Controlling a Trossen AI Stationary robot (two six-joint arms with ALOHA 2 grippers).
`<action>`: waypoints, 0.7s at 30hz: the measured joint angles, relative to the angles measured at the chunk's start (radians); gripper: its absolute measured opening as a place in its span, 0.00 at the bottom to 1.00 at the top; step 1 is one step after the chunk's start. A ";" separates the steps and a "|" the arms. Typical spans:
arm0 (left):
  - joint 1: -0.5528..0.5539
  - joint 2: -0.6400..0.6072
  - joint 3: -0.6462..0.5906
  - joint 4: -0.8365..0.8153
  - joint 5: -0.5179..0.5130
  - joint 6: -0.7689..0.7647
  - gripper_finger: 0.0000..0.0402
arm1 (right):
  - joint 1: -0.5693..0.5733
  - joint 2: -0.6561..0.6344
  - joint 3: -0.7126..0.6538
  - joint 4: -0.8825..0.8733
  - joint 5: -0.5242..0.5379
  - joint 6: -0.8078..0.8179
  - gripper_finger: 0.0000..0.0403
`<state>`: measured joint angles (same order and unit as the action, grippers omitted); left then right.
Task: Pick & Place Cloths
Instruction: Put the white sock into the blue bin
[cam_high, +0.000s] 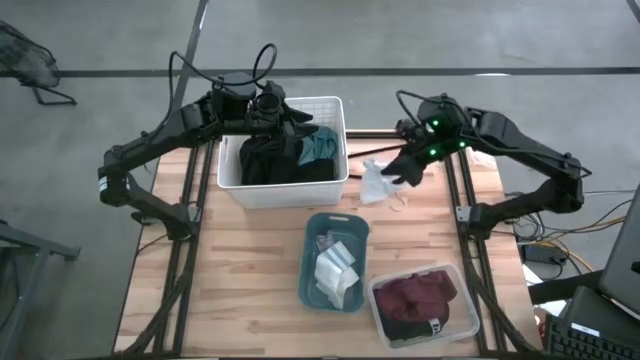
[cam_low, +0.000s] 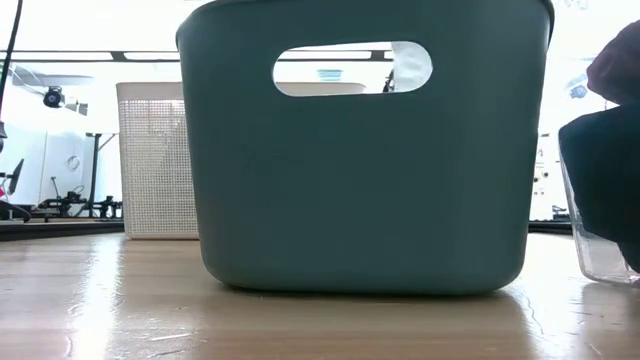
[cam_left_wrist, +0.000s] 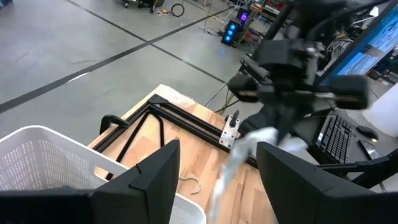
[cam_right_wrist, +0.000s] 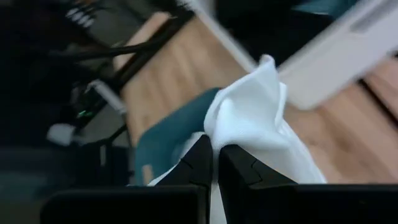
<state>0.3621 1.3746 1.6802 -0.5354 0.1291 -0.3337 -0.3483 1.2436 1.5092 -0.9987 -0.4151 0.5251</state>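
A small white cloth (cam_high: 376, 186) hangs from my right gripper (cam_high: 403, 173), just right of the white basket (cam_high: 335, 103); it also shows in the right wrist view (cam_right_wrist: 258, 121) and the left wrist view (cam_left_wrist: 247, 144). A large black cloth (cam_high: 262, 158) and a teal cloth (cam_high: 322, 147) lie in that basket. A maroon cloth (cam_high: 420, 293) and a black cloth fill the clear bin (cam_high: 467, 322). My left gripper (cam_left_wrist: 217, 186) is open above the basket's far side (cam_high: 272, 104) and touches nothing. My right gripper pinches a bunched fold of the white cloth (cam_right_wrist: 219, 132) between its two shut fingers (cam_right_wrist: 200, 163). In the high view the fingers slant down from the table's right. The cloth hangs slack below them; whether its lower end rests on the table I cannot tell.
A teal bin (cam_high: 311, 248) with white cloths (cam_high: 335, 268) stands at the table's middle and fills the low view (cam_low: 365, 180). A thin wire hanger (cam_high: 398, 204) lies on the wood near the white cloth. Bare wood (cam_high: 230, 280) lies to the near left.
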 joint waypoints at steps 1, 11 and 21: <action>0.000 0.000 0.000 0.000 0.000 0.000 0.54 | 0.020 0.013 0.009 0.017 -0.016 0.001 0.02; 0.000 0.000 0.000 0.000 0.000 -0.001 0.54 | 0.212 0.176 0.148 0.116 -0.272 -0.001 0.03; 0.000 0.000 0.000 0.000 0.000 -0.009 0.54 | 0.272 0.304 0.233 0.093 -0.423 -0.025 0.03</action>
<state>0.3621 1.3746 1.6802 -0.5357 0.1295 -0.3428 -0.0761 1.5480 1.7425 -0.9053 -0.8380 0.5006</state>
